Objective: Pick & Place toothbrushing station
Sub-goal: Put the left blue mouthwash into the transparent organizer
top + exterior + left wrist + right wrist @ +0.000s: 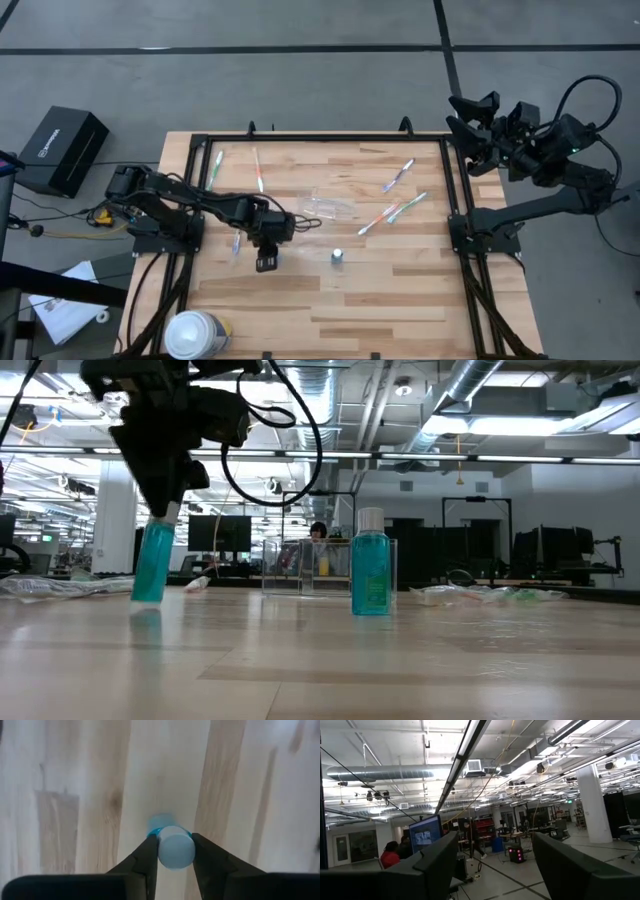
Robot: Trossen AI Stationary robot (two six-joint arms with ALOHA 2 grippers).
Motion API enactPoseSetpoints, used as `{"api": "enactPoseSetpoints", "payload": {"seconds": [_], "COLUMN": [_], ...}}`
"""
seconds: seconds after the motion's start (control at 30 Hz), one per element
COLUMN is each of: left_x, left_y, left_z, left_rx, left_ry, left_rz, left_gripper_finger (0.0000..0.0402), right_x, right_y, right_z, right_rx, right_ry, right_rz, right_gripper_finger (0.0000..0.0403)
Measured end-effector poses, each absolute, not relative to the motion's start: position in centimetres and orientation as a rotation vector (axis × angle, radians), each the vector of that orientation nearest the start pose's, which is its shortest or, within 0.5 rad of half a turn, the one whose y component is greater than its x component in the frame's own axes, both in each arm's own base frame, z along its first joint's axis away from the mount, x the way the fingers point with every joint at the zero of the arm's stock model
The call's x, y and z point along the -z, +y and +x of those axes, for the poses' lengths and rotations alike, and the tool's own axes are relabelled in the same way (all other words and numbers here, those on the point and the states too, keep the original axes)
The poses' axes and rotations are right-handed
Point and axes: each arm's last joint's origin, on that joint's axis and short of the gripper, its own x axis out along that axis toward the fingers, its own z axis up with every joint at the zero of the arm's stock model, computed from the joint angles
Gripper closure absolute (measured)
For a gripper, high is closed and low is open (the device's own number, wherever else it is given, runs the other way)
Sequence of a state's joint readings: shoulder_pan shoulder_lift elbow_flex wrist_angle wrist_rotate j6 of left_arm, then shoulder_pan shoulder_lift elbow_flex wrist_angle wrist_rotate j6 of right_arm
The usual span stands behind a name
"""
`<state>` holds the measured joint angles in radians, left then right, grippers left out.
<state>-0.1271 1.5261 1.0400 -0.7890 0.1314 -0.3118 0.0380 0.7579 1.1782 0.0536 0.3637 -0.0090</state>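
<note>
A small teal tube (152,565) with a white cap (175,852) stands slightly tilted left of the table's middle, and my left gripper (172,840) is shut on it from above. A second teal tube (371,575) stands upright on its base near the table's middle (338,257). The clear cup (330,207) lies on the wood behind it. Slim toothbrushes lie flat at the far left (218,165), (258,170) and far right (398,175), (390,213). My right gripper (495,865) is open, raised beyond the table's right edge (470,115). My left gripper pinches the tube's white cap (175,852) between its two fingers (150,851), one on each side. The fingers come from above, pointing steeply down. The tube hangs below them, tilted a little; whether its base (148,598) still touches the table I cannot tell.
A big white canister (195,335) stands at the near left corner. A black box (62,150) sits on the floor left of the table. Bare wood (400,300) lies along the near side. A black frame (300,137) rims the table.
</note>
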Motion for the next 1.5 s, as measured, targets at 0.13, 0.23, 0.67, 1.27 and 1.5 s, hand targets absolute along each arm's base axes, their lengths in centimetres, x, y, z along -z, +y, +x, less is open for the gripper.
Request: {"api": "enactPoseSetpoints", "payload": {"seconds": [0.13,0.23,0.67,1.27,1.5], "left_x": [-24.7,-27.7,-33.8,-29.4,-29.4], "left_y": [-1.9,0.1,9.0,11.8,11.7], "left_z": [28.0,28.3,30.9,35.4,35.5], "left_rx": [-0.024,-0.075,-0.143,-0.017,-0.003], "left_ry": [1.161,1.038,0.853,1.088,1.085], "left_rz": [-0.328,-0.353,-0.255,-0.110,-0.086], "left_gripper_finger": [0.0314,0.0314,0.0314,0.0314,0.0314], "right_x": [-48.4,-48.4,-48.5,-48.6,-48.6], "right_y": [-0.6,-0.6,-0.7,-0.7,-0.7], "right_z": [11.2,11.2,11.1,11.0,11.0], "right_rx": [0.322,0.330,0.338,0.356,0.357], "right_ry": [-0.472,-0.468,-0.482,-0.494,-0.494], "right_rz": [0.086,0.067,0.069,0.084,0.080], "right_gripper_finger": [0.0154,0.0154,0.0154,0.0154,0.0154]}}
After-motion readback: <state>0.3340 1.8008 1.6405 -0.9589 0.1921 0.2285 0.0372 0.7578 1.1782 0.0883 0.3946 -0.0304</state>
